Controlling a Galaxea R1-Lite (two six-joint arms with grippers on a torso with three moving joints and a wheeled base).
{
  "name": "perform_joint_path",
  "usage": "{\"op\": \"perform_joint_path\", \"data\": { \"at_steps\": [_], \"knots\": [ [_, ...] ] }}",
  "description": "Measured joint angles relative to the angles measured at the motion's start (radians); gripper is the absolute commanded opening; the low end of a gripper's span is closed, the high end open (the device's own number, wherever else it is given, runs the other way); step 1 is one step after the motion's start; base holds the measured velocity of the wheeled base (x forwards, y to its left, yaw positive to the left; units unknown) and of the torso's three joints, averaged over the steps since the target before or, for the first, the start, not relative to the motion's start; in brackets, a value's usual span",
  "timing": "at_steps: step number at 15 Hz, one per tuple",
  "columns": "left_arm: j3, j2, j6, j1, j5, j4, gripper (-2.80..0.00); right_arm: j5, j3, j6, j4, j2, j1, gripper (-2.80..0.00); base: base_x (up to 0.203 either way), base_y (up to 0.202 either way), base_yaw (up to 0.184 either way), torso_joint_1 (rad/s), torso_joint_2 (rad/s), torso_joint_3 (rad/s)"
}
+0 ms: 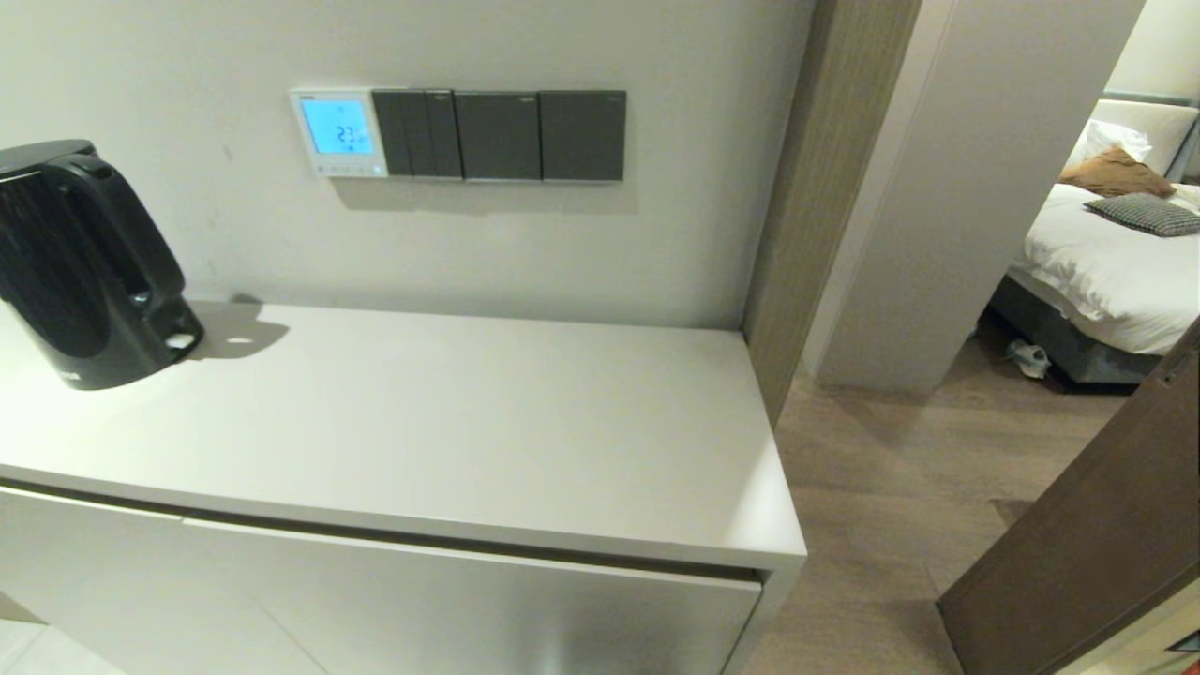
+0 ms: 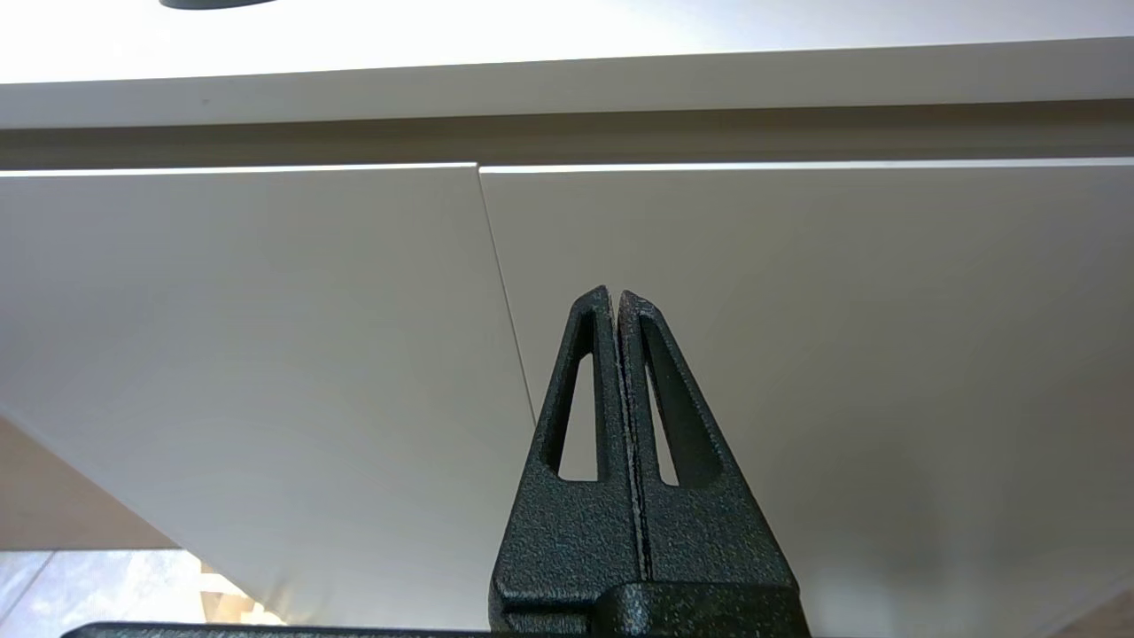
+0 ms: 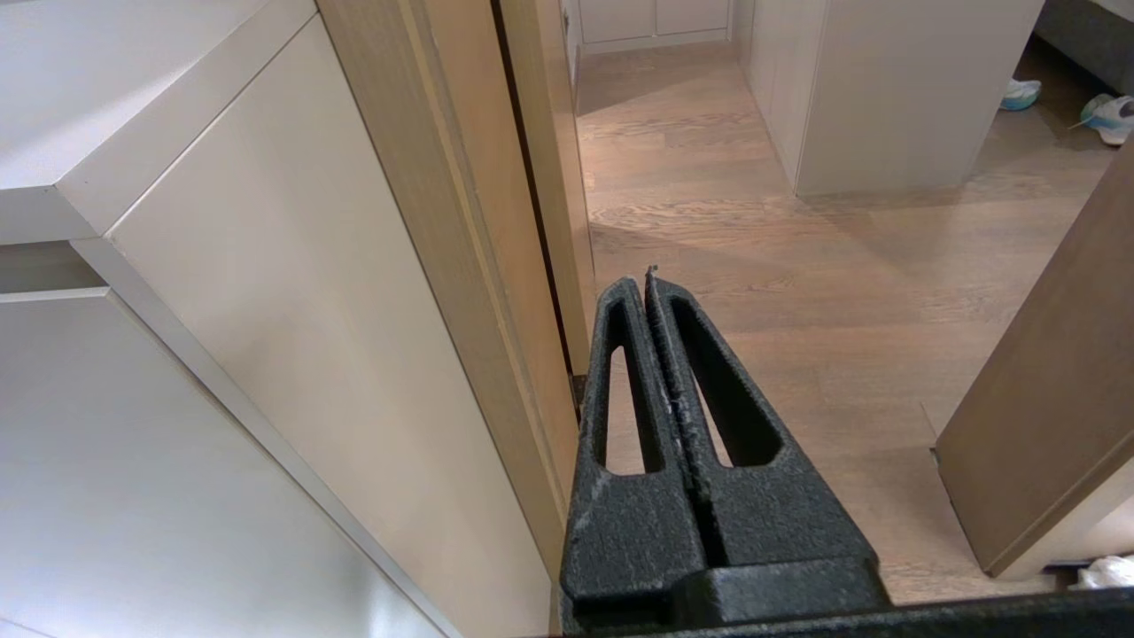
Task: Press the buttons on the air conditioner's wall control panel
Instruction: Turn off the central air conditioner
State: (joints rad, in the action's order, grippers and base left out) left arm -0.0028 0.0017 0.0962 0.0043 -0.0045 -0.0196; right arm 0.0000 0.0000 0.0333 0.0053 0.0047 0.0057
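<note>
The air conditioner's wall control panel (image 1: pixel 338 133) is a white unit with a lit blue display reading 23 and a row of small buttons along its bottom. It hangs on the wall above the cabinet, left of several dark wall switches (image 1: pixel 499 135). Neither arm shows in the head view. My left gripper (image 2: pixel 616 294) is shut and empty, low in front of the white cabinet doors (image 2: pixel 266 354). My right gripper (image 3: pixel 645 282) is shut and empty, low beside the cabinet's right end, over the wooden floor.
A black electric kettle (image 1: pixel 84 267) stands at the left of the white cabinet top (image 1: pixel 450 422). A wood-clad wall edge (image 1: pixel 825 187) bounds the cabinet on the right. A brown door (image 1: pixel 1097 544) stands open at the right, with a bed (image 1: pixel 1116 262) beyond.
</note>
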Motion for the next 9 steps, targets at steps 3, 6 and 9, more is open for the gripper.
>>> {"op": "perform_joint_path", "data": {
  "at_steps": [3,6,9],
  "knots": [
    [0.002,0.0,-0.011,0.0,-0.003,0.005,-2.8,0.0,0.0,0.0,0.0,0.0,0.0,-2.8,0.0,0.0,0.0,0.0,0.0,0.0],
    [0.001,-0.001,-0.043,0.0,0.001,0.007,-2.8,0.0,0.0,0.0,0.0,0.0,0.0,-2.8,0.0,0.0,0.0,0.0,0.0,0.0],
    [-0.019,-0.001,-0.039,0.001,0.005,0.023,-2.8,0.0,0.0,0.0,0.0,0.0,0.0,-2.8,0.0,0.0,0.0,0.0,0.0,0.0]
  ]
}}
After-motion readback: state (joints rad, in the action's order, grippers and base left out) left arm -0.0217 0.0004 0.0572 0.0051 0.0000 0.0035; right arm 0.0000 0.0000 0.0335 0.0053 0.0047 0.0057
